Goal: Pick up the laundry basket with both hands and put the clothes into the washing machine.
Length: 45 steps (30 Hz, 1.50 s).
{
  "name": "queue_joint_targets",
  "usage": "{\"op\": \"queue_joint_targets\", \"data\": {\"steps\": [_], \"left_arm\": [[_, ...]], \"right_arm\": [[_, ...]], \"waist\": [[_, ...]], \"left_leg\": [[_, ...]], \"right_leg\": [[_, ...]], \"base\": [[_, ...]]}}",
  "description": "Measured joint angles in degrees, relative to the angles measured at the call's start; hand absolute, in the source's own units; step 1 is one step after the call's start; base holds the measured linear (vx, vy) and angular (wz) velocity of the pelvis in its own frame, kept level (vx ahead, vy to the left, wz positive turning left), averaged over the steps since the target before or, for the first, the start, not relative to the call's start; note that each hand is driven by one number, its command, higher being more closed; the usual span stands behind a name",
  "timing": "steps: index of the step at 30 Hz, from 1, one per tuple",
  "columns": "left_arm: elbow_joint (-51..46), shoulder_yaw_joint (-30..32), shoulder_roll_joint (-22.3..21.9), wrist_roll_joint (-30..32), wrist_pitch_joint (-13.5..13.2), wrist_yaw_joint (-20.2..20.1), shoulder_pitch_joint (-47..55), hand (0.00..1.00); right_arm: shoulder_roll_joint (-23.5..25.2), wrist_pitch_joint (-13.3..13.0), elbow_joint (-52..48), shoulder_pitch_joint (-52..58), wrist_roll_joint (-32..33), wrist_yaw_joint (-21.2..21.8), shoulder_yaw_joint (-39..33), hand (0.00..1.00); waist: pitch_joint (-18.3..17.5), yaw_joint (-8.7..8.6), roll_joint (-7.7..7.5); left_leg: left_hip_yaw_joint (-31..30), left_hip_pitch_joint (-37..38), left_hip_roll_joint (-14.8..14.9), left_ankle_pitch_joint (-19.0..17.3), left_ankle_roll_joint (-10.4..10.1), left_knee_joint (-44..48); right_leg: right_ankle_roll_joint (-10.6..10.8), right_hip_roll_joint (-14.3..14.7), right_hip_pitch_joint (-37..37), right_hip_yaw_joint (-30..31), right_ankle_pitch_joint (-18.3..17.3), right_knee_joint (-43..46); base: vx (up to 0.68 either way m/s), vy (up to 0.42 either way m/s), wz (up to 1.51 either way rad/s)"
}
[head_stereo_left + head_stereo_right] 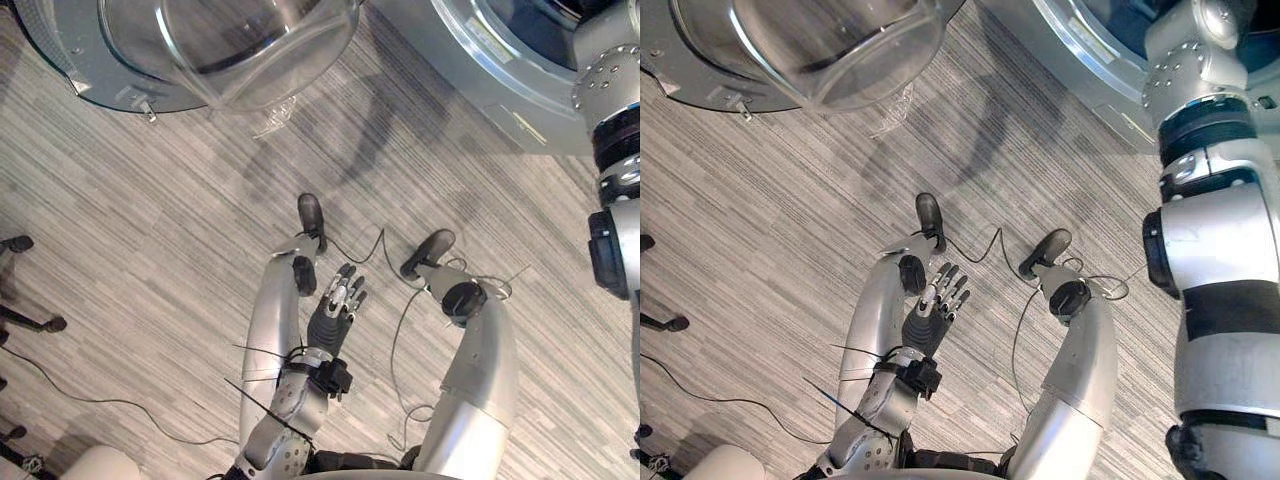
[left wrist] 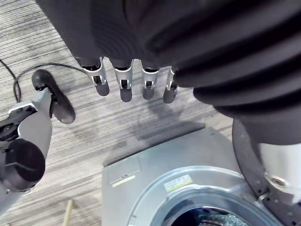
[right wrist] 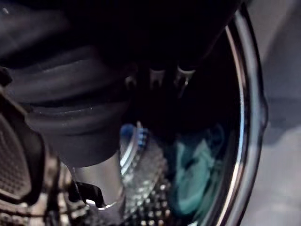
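Teal clothes [image 3: 190, 179] lie inside the washing machine [image 2: 141, 169], door [image 1: 250, 50] open.

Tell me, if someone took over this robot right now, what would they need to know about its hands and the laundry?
Left hand: open, holds nothing, hanging low in front of the robot.
Right hand: up at the mouth of the washing machine; open.
Things: teal cloth lies inside the drum. The door stands open.
Done: at least some clothes are in.
Left: probably draw the right hand out and check whether more clothes need loading.
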Motion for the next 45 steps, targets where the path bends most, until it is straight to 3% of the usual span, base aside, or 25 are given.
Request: {"op": "queue_joint_targets", "data": {"steps": [4, 8, 15, 18, 21, 27, 32, 37, 39, 40, 43, 45], "left_arm": [[-1.3, 0.1, 0.0, 0.0, 0.2, -0.1, 0.4, 0.0], [-3.0, 1.8, -1.0, -0.6, 0.1, -0.5, 2.5, 0.0], [-4.8, 0.7, 1.4, -1.2, 0.3, -1.3, 4.4, 0.0], [-4.9, 0.6, 3.2, -1.2, 0.2, -1.3, 4.5, 0.0], [-4.8, 1.6, 3.4, -1.2, 0.0, -1.4, 4.5, 0.0], [-1.9, 2.4, 1.3, -1.3, 0.0, -1.0, 4.4, 0.0], [-0.6, 2.8, 0.4, -1.3, -0.1, -1.1, 4.4, 0.0], [2.5, 4.6, 0.1, -1.7, -0.5, -1.3, 4.2, 0.0], [3.4, 5.0, -0.2, -1.7, -0.5, -1.7, 4.0, 0.0], [4.7, 6.4, -0.7, -1.7, -0.5, -2.4, 3.9, 0.0], [6.9, 9.4, -0.9, -1.6, -0.7, -2.7, 3.7, 0.0], [8.9, 9.3, -0.9, -1.0, -0.7, -3.7, 2.6, 0.0]], "right_arm": [[-5.2, 0.9, 1.3, -7.0, 5.1, 0.2, 8.6, 0.0], [-4.7, 1.8, 0.7, -10.5, 10.0, -0.2, 12.7, 0.0], [-2.3, 1.0, 1.1, -11.0, 2.7, -1.0, 9.2, 0.0], [-0.2, 1.6, 1.7, -10.6, 2.6, 0.8, 9.3, 0.0], [2.8, 1.8, 1.6, -6.2, -4.3, 2.8, 6.8, 0.0], [12.3, 1.8, -0.3, 10.9, -10.3, 4.2, -1.9, 0.0], [13.6, 1.3, -4.7, 22.5, -10.8, 6.4, -9.4, 0.0], [16.8, -1.4, -17.5, 40.2, -10.4, 9.1, -21.7, 0.0], [19.9, -2.7, -26.4, 50.0, -10.8, 10.0, -26.4, 0.0], [22.9, -3.7, -32.7, 56.7, -11.0, 10.2, -28.2, 0.0], [30.5, -5.8, -45.1, 74.4, -14.1, 12.6, -30.0, 0.0], [32.9, -6.4, -48.9, 86.5, -18.7, 13.8, -31.3, 0.0]], "waist": [[0.0, 0.06, 0.0], [0.0, -0.12, 0.01], [0.0, -0.88, -0.01], [0.0, -1.77, -0.01], [0.0, -1.81, -0.02], [0.0, -2.49, -0.04], [0.0, -3.26, -0.1], [-0.3, -3.43, -0.61], [-0.3, -3.88, -0.63], [-0.4, -4.89, -0.78], [-1.7, -6.19, -3.35], [-2.0, -6.62, -3.9]], "left_leg": [[-1.0, 0.0, 0.0, 0.2, -0.3, -0.1], [-1.0, -0.7, 0.2, 0.8, 0.4, 0.5], [-0.9, -2.1, 0.7, 0.7, 0.3, 0.8], [-0.9, -2.0, 0.7, 0.6, 0.0, 0.7], [-0.9, -1.5, 1.0, 0.7, -0.2, 0.5], [-0.4, -0.8, 1.1, 1.4, -1.0, -1.7], [-0.2, -0.7, 1.3, 1.4, -0.4, -1.1], [0.0, -0.1, 2.0, 0.9, -0.4, -0.5], [0.2, 1.3, 2.1, 0.6, -0.3, -0.5], [0.5, 2.9, 2.2, 0.2, -0.5, -0.7], [2.4, 8.8, 2.8, 0.2, -0.6, -3.3], [3.4, 16.1, 2.9, 0.3, -0.7, -7.9]], "right_leg": [[0.0, 0.0, 1.1, -1.3, -0.6, 0.0], [-0.6, 0.0, 0.7, -1.7, -0.3, -0.1], [-0.5, 0.2, -0.9, -1.2, -0.4, 0.7], [-0.4, 0.2, -0.9, -1.1, -0.5, 0.8], [-0.4, 0.7, -0.7, -0.8, -0.4, 0.6], [0.4, 1.9, -0.6, -0.7, 0.3, -1.6], [-0.5, 2.2, -0.6, -0.3, 0.8, -2.0], [-0.4, 2.7, -0.1, 0.0, 0.8, -1.9], [-0.4, 2.8, 1.1, 0.2, 0.7, -1.9], [-0.2, 2.8, 2.5, 0.3, 0.5, -2.0], [0.1, 4.1, 6.5, 1.6, 0.2, -4.1], [1.6, 5.6, 13.5, 0.8, 0.9, -8.9]], "base": [[-0.07, -0.014, 0.05], [-0.06, -0.007, 0.0], [-0.07, -0.007, -0.03], [-0.08, -0.005, 0.0], [-0.1, -0.01, -0.05], [-0.07, -0.007, -0.06], [-0.05, 0.004, -0.05], [-0.07, -0.002, -0.08], [-0.08, -0.008, -0.01], [-0.09, -0.022, -0.03], [-0.1, -0.051, -0.16], [-0.11, -0.055, -0.17]]}}
